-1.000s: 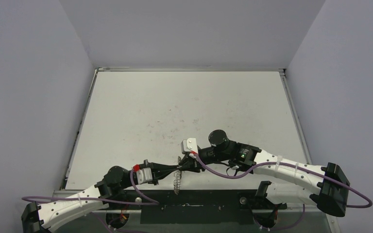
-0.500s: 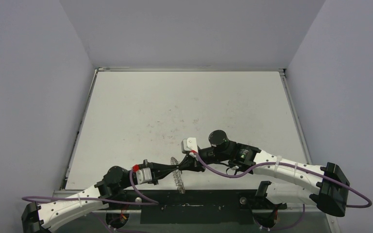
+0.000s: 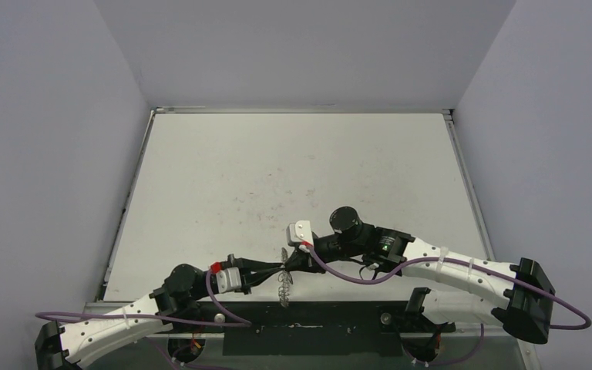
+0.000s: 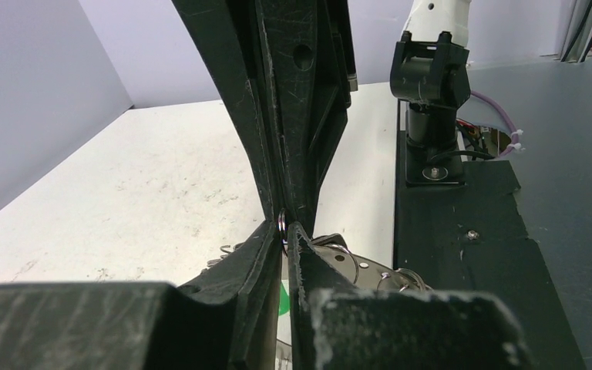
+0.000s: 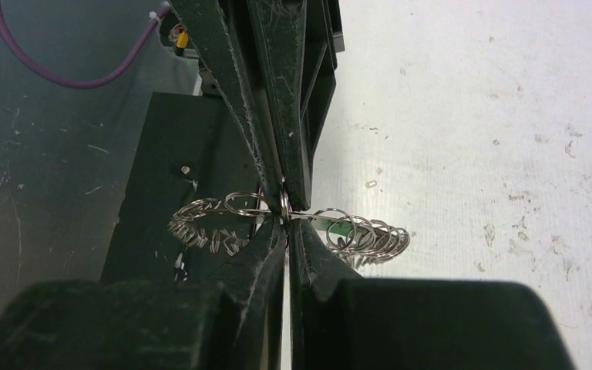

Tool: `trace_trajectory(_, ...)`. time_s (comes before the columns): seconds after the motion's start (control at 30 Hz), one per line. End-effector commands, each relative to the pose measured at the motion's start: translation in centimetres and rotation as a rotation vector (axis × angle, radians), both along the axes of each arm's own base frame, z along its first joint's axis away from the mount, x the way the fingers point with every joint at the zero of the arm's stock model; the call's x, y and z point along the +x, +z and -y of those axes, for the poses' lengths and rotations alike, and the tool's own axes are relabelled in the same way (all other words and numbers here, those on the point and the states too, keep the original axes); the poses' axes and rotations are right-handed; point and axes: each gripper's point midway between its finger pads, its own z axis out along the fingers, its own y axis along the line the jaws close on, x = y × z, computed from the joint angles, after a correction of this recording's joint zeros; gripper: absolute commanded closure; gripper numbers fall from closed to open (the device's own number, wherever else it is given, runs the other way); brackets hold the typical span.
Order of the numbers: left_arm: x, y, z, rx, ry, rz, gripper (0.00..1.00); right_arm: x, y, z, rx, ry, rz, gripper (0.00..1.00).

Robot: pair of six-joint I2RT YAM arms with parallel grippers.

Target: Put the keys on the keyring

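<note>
My left gripper and right gripper meet tip to tip near the table's front edge. Both are shut on one small wire loop of the keyring, which hangs below them, fringed with wire loops. In the right wrist view the right gripper pinches that loop, and the keyring's loops spread to both sides. In the left wrist view the left gripper holds the same loop. Of the keys, only the green tag shows, also between the left fingers. The metal key and black tag are hidden.
The white table stretches away behind the grippers, walled on three sides. A black base plate runs along the near edge under the hanging keyring. The right arm's base stands on it.
The hanging keyring swung out slantwise to the right half a second ago and now hangs nearly straight down again. Both grippers stay pinched together, shifted only slightly.
</note>
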Motion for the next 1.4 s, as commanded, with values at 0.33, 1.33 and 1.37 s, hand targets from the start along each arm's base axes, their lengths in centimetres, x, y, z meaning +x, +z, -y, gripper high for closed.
trace_trajectory(0.33, 0.4, 0.4, -0.3, 0.092, 0.028, 0.017, 0.79, 1.7, 0.8, 1.4, -0.139, -0.082, 0.041, 1.00)
trace_trajectory(1.33, 1.5, -0.3, 1.8, 0.246, 0.026, -0.054, 0.75, 0.9, -0.6, -0.9, -0.376, -0.099, -0.044, 1.00)
trace_trajectory(1.37, 1.4, -0.3, 1.8, 0.244, 0.022, -0.051, 0.80, 0.9, -0.6, -0.9, -0.377, -0.099, -0.043, 1.00)
